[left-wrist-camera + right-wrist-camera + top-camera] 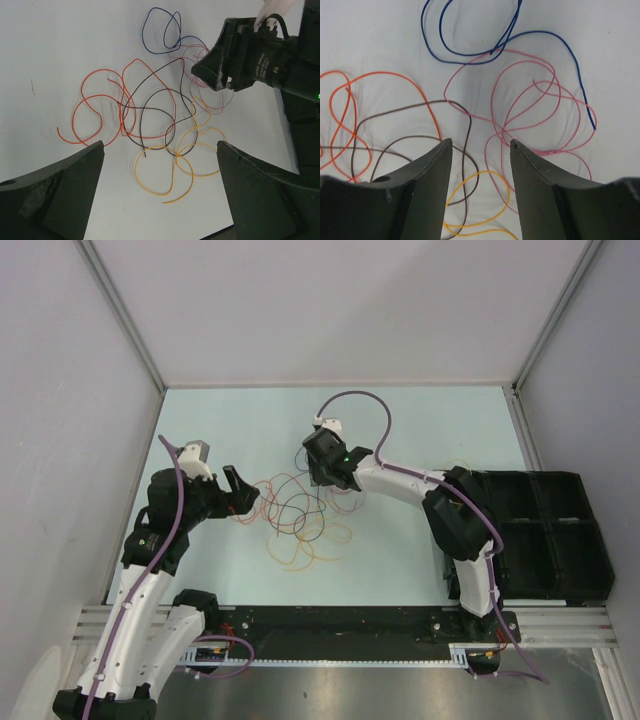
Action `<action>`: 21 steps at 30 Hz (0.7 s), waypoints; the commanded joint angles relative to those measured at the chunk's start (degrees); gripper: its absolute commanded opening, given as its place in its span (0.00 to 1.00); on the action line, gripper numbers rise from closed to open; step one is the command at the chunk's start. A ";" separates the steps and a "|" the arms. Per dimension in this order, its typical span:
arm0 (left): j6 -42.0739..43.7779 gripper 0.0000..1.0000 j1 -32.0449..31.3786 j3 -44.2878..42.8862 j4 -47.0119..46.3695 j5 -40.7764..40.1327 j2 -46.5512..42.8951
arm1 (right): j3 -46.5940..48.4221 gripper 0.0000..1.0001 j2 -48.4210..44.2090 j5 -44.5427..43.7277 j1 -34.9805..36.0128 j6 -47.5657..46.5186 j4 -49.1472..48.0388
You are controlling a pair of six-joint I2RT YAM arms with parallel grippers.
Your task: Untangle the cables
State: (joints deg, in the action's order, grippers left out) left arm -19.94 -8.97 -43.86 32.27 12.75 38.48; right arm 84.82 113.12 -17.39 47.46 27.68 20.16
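Note:
The cables lie in a loose tangle [295, 515] on the pale table between my two grippers. In the left wrist view I see an orange-red cable [100, 70], a dark brown one [160, 91], a yellow one [159, 194], a blue one [143, 35] and a pink one [192, 47]. My left gripper [243, 495] is open and empty at the tangle's left edge. My right gripper [330, 475] is open and empty above the tangle's far right side [481, 145], over brown [427, 101], pink [502, 127] and yellow [485, 171] strands. Blue [540, 32] and orange [385, 73] loops lie beyond it.
A black compartment tray [555, 535] stands at the table's right edge beside the right arm. Grey walls with metal posts close in the table at the back and sides. The right gripper's black body [240, 60] shows in the left wrist view.

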 commanded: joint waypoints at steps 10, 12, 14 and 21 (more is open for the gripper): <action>0.61 1.00 0.97 0.00 -1.51 1.22 -0.42 | 6.95 0.55 6.85 -7.93 -0.53 0.97 6.74; 0.61 1.00 1.06 0.00 -1.51 1.48 -0.34 | 6.50 0.55 7.20 -7.58 -0.70 1.06 6.21; 0.61 1.00 1.15 0.00 -1.51 1.66 -0.33 | 6.68 0.54 7.99 -7.49 -0.88 1.15 6.21; 0.61 1.00 1.24 0.00 -1.51 1.48 -0.25 | 8.61 0.54 11.41 -5.20 -2.37 1.41 5.06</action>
State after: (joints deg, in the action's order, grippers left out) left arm -19.94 -8.27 -43.86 32.25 13.32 38.50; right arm 91.66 122.02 -22.92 46.11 27.64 26.11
